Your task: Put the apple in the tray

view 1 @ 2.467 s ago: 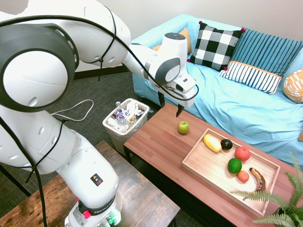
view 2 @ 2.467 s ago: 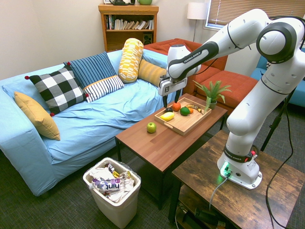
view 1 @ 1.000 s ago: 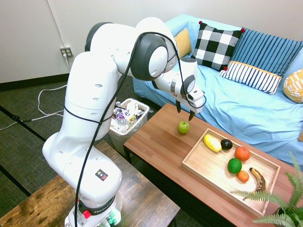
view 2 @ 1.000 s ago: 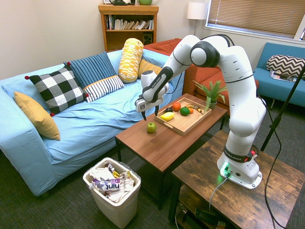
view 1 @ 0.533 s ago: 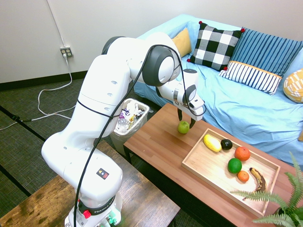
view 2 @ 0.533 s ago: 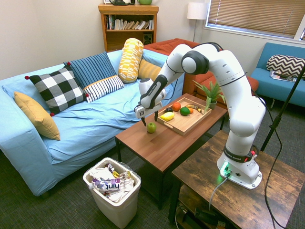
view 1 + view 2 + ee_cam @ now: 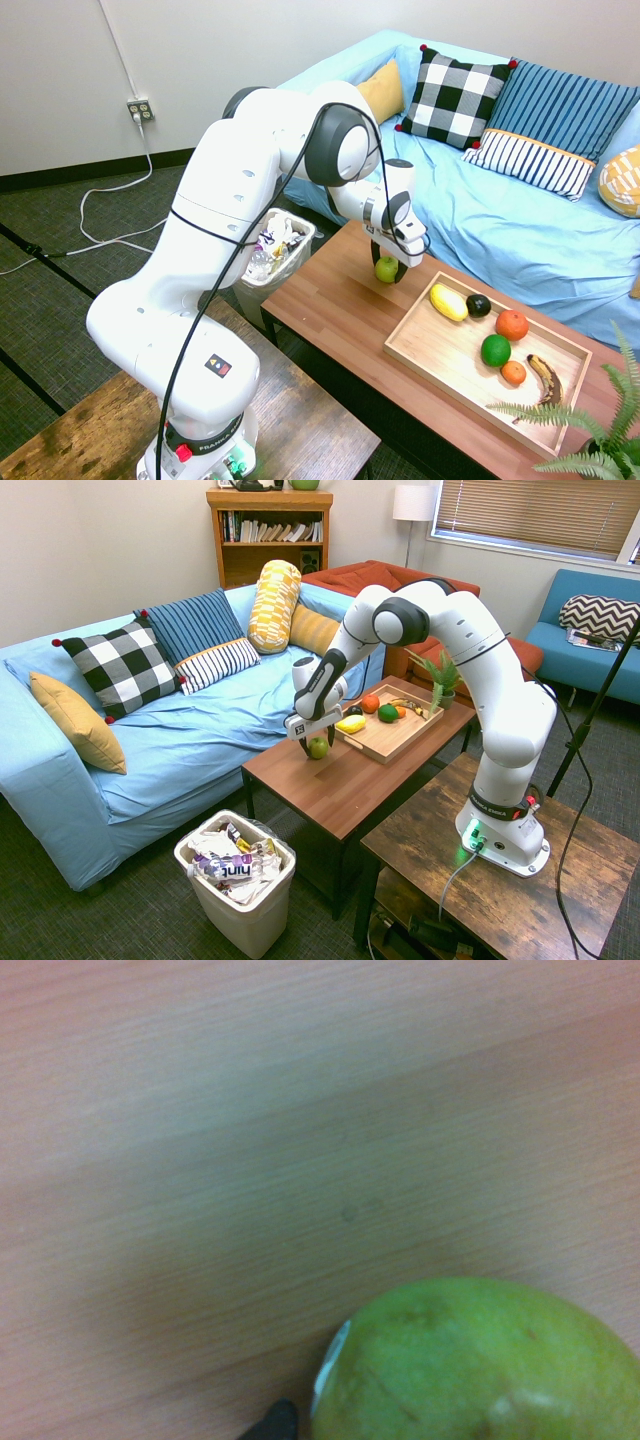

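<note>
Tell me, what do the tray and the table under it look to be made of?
The tray looks like pale, unpainted wood with a matte finish: a light grain and thin raised rim show. The table looks like darker reddish-brown wood, or perhaps a wood-look laminate: long straight plank lines and a smooth, slightly glossy top. The wrist view shows fine grain streaks, which fits either.

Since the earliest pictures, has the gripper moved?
Yes. The gripper has come down toward the table; its open fingers now sit either side of the apple, which lies where it did.
</note>
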`<state>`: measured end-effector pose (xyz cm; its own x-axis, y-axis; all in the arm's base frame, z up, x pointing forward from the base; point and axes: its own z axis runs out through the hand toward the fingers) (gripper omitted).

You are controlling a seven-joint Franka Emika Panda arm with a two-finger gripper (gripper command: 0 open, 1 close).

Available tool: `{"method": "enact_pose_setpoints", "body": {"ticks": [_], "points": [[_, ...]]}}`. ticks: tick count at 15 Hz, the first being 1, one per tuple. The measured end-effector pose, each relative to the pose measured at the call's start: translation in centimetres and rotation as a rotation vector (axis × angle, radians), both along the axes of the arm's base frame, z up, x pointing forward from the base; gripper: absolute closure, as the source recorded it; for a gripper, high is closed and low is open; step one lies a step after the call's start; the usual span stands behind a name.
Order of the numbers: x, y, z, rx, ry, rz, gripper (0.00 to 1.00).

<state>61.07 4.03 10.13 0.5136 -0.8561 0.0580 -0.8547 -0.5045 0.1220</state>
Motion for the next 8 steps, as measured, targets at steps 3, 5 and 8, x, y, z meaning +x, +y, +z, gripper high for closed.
{"method": "enact_pose_setpoints", "body": {"ticks": [3,5,8], "points": [[0.08,-0.23,-0.01,0.003,-0.001,-0.012,1.0],[0.14,-0.32,0.04,0.007,-0.003,-0.02,1.0],[0.22,-0.39,0.1,0.009,-0.004,-0.023,1.0]]}}
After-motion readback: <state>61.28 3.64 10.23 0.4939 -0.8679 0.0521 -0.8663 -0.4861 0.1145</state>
